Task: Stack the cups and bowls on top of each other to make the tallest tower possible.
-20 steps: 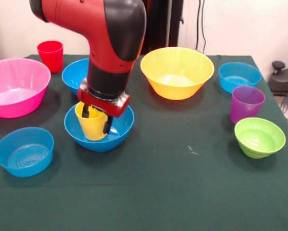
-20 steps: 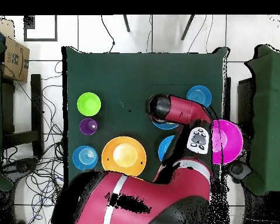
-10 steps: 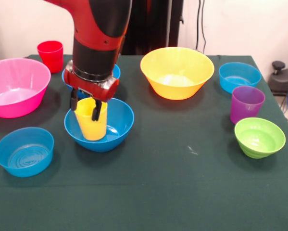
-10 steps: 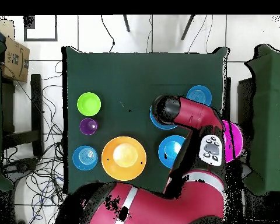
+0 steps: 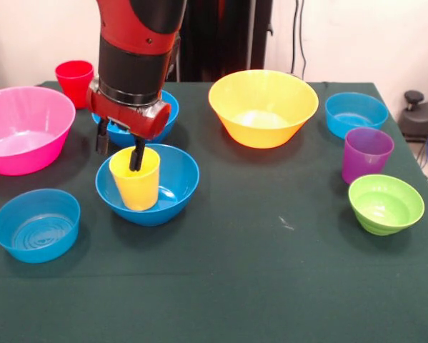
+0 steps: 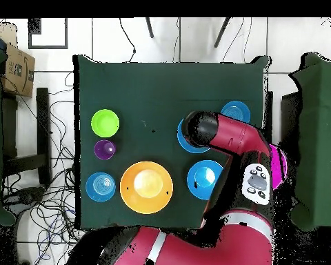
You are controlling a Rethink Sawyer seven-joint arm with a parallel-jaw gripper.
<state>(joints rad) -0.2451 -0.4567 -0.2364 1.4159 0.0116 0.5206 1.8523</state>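
Observation:
A yellow cup [image 5: 135, 180] stands upright inside a deep blue bowl [image 5: 172, 193] at the table's left middle. My gripper [image 5: 119, 148] hovers open just above the cup's rim, one finger over the cup's mouth and the other outside it to the left, gripping nothing. A second deep blue bowl [image 5: 163, 114] sits behind it, partly hidden by the arm. The red cup [image 5: 75, 81] stands at the far left, and the purple cup [image 5: 366, 153] and green bowl [image 5: 385, 204] at the right. Overhead, the arm [image 6: 227, 134] covers the gripper and the yellow cup.
A large pink bowl [image 5: 24, 128] sits at the left edge and a yellow-orange bowl [image 5: 263, 107] at the back centre. One light-blue bowl [image 5: 36, 224] lies front left, another [image 5: 356, 114] back right. Cables and a cardboard box [image 6: 15, 67] lie on the floor beside the table.
The gripper has risen off the yellow cup and drifted left in the front view, leaving the cup standing in the blue bowl. The arm swung aside, uncovering most of the rear blue bowl overhead.

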